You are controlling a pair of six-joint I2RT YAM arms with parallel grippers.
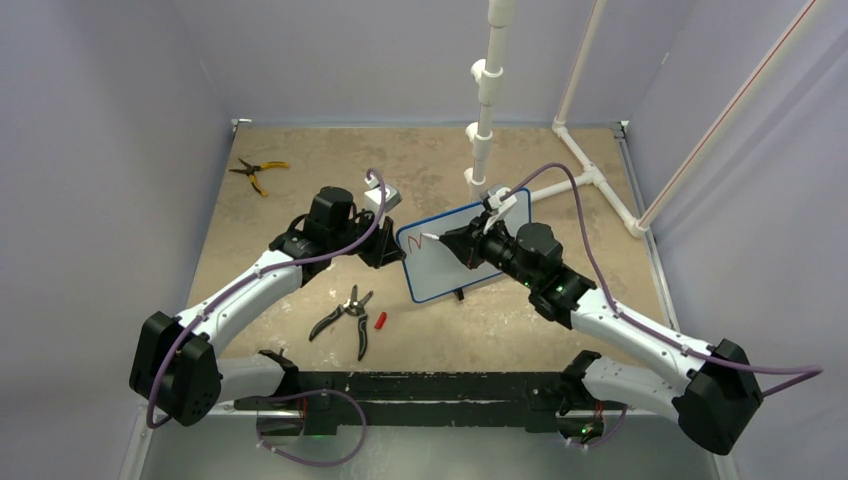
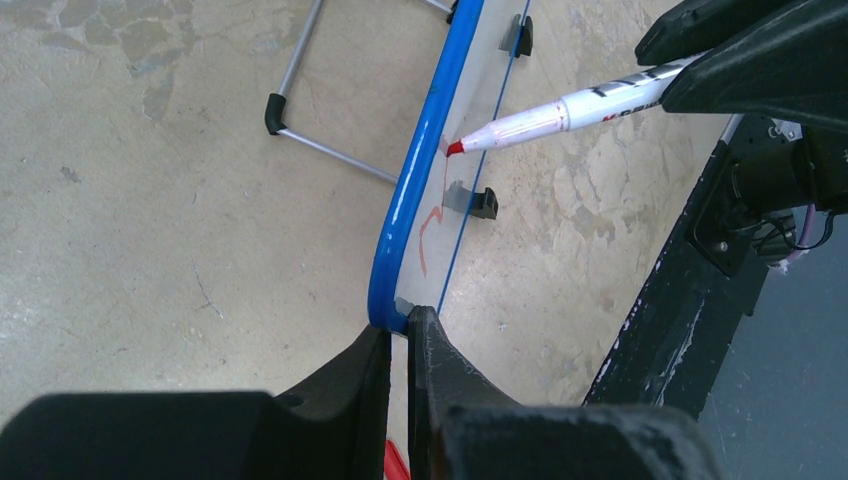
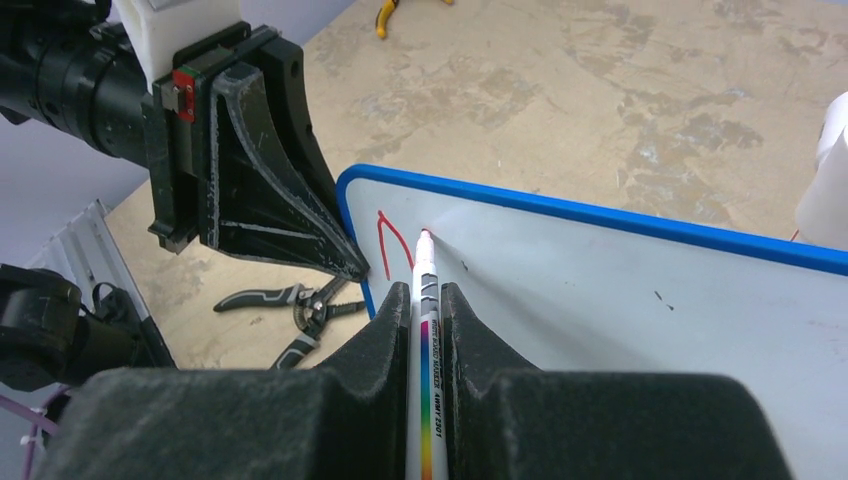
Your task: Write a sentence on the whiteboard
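Observation:
The whiteboard (image 1: 455,255) stands tilted on its feet mid-table, blue-framed; it also shows in the left wrist view (image 2: 400,210) and the right wrist view (image 3: 620,300). My left gripper (image 1: 392,250) (image 2: 398,325) is shut on the board's left edge. My right gripper (image 1: 462,243) (image 3: 426,295) is shut on a white marker (image 3: 427,330) (image 2: 560,112), whose red tip touches the board near the top left. Of the sentence, only a red zigzag like an N shows by the tip.
Black-handled pliers (image 1: 345,315) and a red marker cap (image 1: 380,320) lie in front of the board. Yellow-handled pliers (image 1: 255,172) lie at the back left. A white pipe frame (image 1: 485,100) stands behind the board. Walls enclose the table.

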